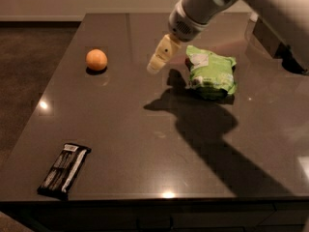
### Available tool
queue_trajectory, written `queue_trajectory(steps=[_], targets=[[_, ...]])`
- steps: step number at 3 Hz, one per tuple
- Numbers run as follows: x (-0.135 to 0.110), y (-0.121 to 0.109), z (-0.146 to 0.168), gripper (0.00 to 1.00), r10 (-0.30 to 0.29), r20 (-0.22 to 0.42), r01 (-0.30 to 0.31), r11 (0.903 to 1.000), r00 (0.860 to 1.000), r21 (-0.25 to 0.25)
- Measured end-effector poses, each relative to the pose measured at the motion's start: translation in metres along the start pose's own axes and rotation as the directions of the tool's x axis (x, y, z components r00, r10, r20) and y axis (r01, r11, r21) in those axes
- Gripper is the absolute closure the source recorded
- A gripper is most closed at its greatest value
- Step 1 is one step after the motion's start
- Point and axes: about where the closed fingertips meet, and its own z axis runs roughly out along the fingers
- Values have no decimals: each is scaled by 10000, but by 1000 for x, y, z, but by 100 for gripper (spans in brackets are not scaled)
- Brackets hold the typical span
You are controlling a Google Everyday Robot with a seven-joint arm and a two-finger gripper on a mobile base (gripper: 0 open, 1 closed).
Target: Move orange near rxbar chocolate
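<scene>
Camera view: pincer (156, 66) between round orange (96, 60) and bag (211, 71).

A dark, polished table (145, 144) throws back lights in small glints. The orange (96, 60) has matt skin; the rxbar chocolate (64, 170) lies in a faintly shiny black wrapper; the green bag (211, 71) is crinkled and glossy. The gripper (155, 67), smooth cream plastic by its look, hangs above the table between orange and bag.

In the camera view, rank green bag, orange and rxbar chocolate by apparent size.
1. green bag
2. rxbar chocolate, nearer the camera, so unsure
3. orange
The tool hangs between orange and green bag.
</scene>
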Motion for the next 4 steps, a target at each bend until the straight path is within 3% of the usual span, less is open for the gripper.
queue_trajectory(steps=[2,4], targets=[[-58,22,69,0,-153,105,158,9986,9998,-496],[-110,29,123,0,-651,-258,638,9966,9975,-516]])
